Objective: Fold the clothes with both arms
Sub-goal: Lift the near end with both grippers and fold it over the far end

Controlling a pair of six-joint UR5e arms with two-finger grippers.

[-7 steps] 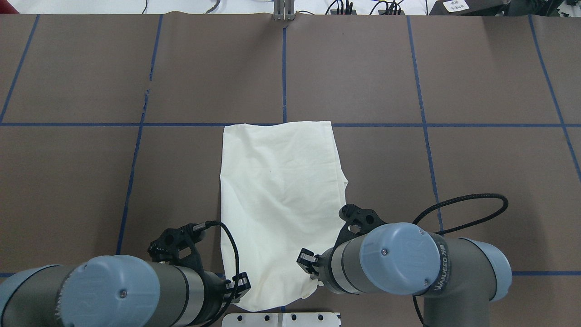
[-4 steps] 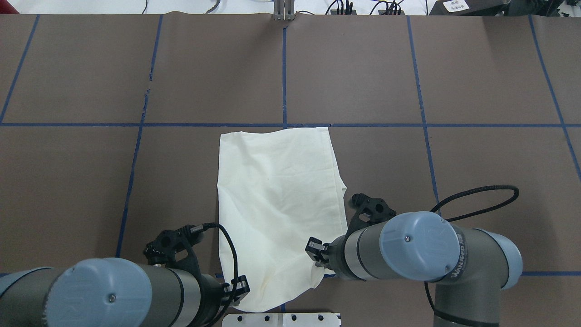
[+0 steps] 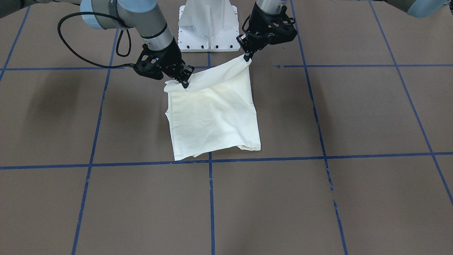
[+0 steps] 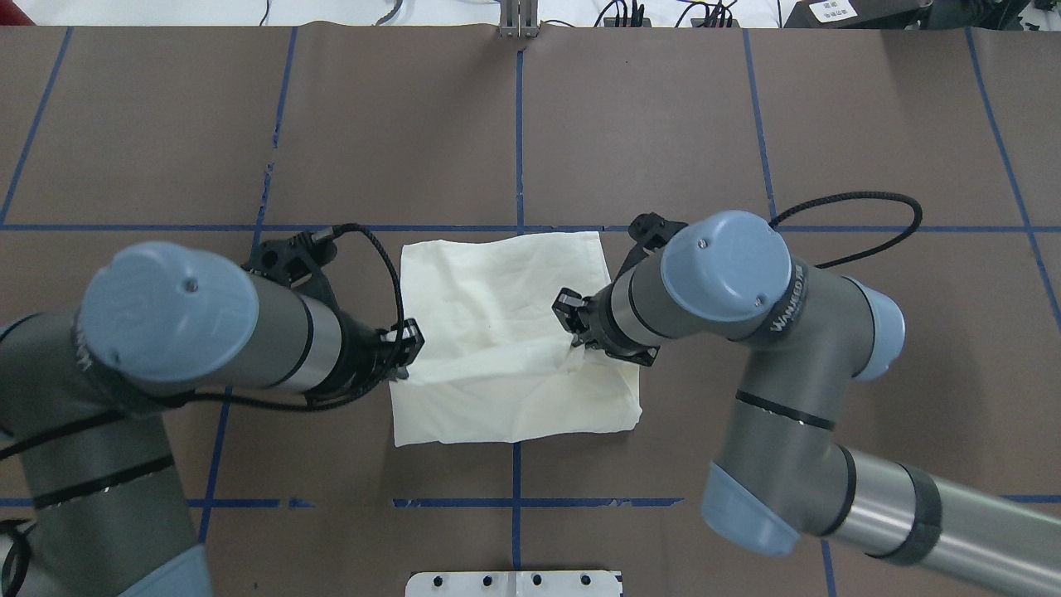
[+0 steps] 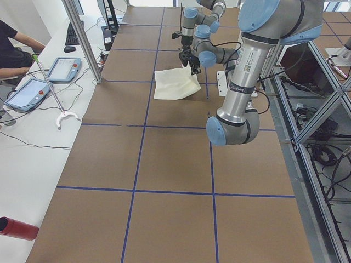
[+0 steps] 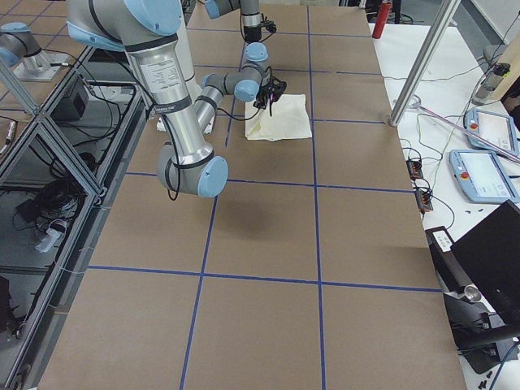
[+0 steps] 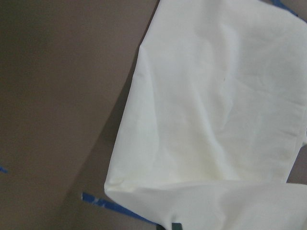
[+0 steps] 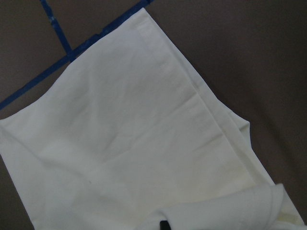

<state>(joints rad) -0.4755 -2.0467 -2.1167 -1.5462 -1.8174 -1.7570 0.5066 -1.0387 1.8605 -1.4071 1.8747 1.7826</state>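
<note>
Cream T-shirt (image 3: 216,120), half folded, corners pinched by left end effector (image 3: 247,56) and right end effector (image 3: 184,82).

Left arm (image 4: 273,344) (grey-and-silver, jointed, light-blue joint caps): enters the overhead view from the lower left, forearm lying toward frame centre, black cable looped above the wrist. Left gripper (image 4: 404,348) (black, two-finger): left of centre, fingers angled down, jaws closed on one corner of the cream shirt (image 4: 497,282).

Right arm (image 4: 779,398) (same build): enters from the lower right, elbow bent, wrist turned toward centre. Right gripper (image 4: 574,330) (black): just right of centre, jaws pinched on the other corner. In the front view both grippers tilt downward in the upper middle, well apart.
</note>
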